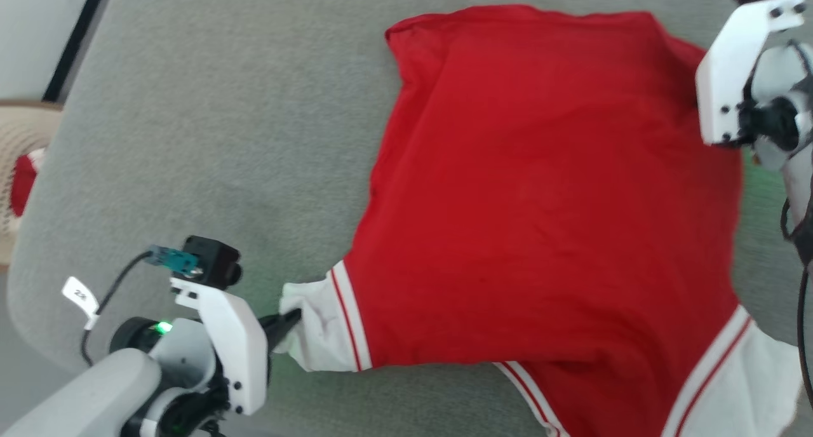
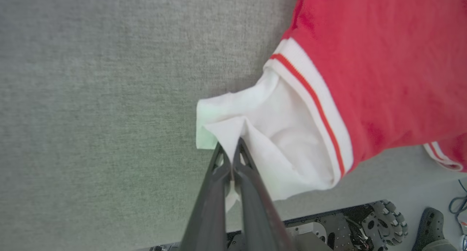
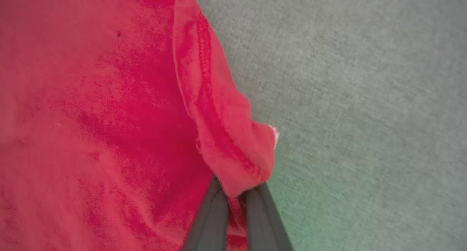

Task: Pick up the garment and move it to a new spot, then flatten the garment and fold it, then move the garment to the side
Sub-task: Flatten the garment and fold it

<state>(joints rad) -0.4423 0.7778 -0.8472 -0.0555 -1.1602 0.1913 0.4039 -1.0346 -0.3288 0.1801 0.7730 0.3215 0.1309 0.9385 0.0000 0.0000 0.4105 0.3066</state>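
The red garment [image 1: 546, 189] lies spread on the grey table [image 1: 222, 138], its white sleeves with striped trim toward the near edge. My left gripper [image 1: 289, 319] is at the lower left, shut on the white sleeve [image 2: 277, 134], its fingers [image 2: 251, 192] pinching a fold of white cloth. My right gripper [image 3: 233, 196] is at the garment's right edge, shut on the red hem [image 3: 226, 134], which drapes over its fingers. In the head view the white mount of the right wrist [image 1: 737, 75] covers that grip.
A second white sleeve [image 1: 749, 386] hangs at the table's near right. A woven basket [image 1: 25, 145] with something red in it stands off the table's left side. Below the table edge, the robot base and wheels [image 2: 379, 221] show.
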